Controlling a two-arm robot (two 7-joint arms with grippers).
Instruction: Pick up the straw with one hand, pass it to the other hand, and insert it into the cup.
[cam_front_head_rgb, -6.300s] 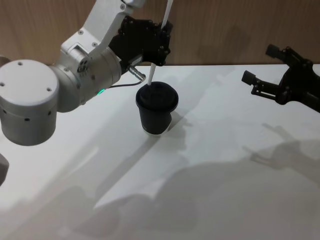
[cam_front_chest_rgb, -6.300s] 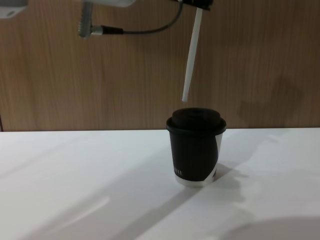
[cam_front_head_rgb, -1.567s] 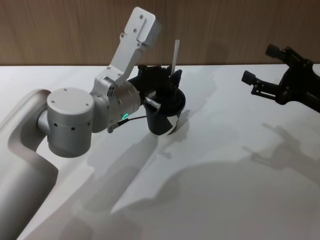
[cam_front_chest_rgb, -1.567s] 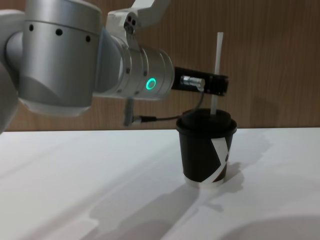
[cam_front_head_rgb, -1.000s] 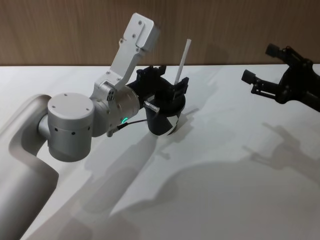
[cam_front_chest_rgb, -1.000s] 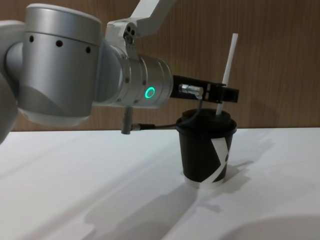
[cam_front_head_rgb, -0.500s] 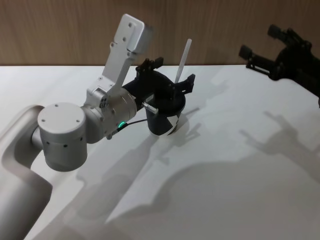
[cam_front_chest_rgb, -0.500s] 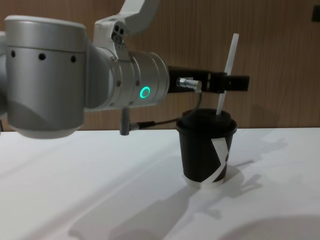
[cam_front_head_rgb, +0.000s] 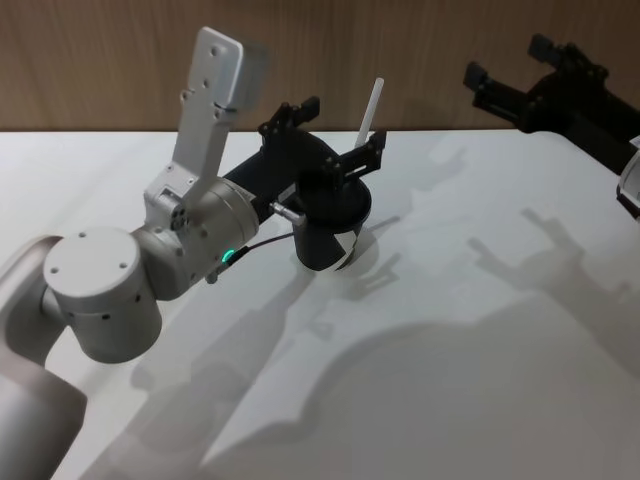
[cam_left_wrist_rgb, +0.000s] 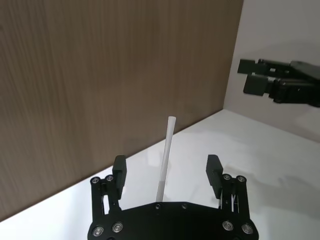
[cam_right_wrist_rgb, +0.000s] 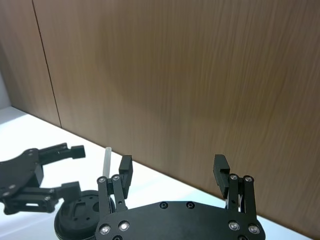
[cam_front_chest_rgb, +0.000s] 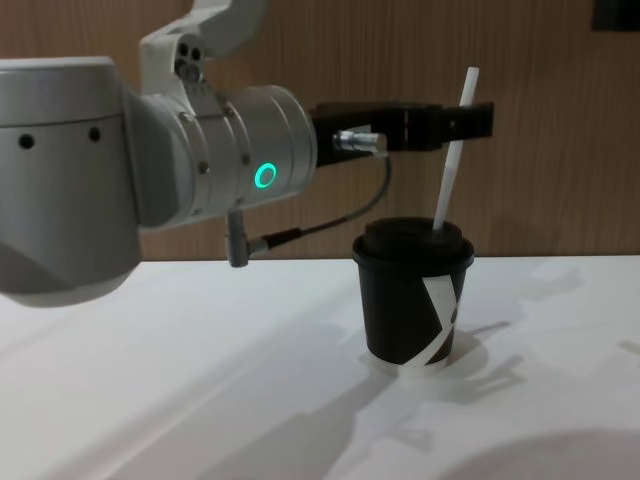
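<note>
Left gripper (cam_front_head_rgb: 330, 135): fingers spread apart, above the cup (cam_front_head_rgb: 330, 228).
Straw (cam_front_head_rgb: 368, 115): stands tilted in the cup's lid, between the fingers, untouched.
Right gripper (cam_front_head_rgb: 505, 72): spread open, well apart.

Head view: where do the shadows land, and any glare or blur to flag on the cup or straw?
Head view: arm shadows fall toward the camera across the table; cup and straw sharp, no glare. Chest view: cup shadow faint; left gripper crisp. Left wrist view: straw slightly soft.
</note>
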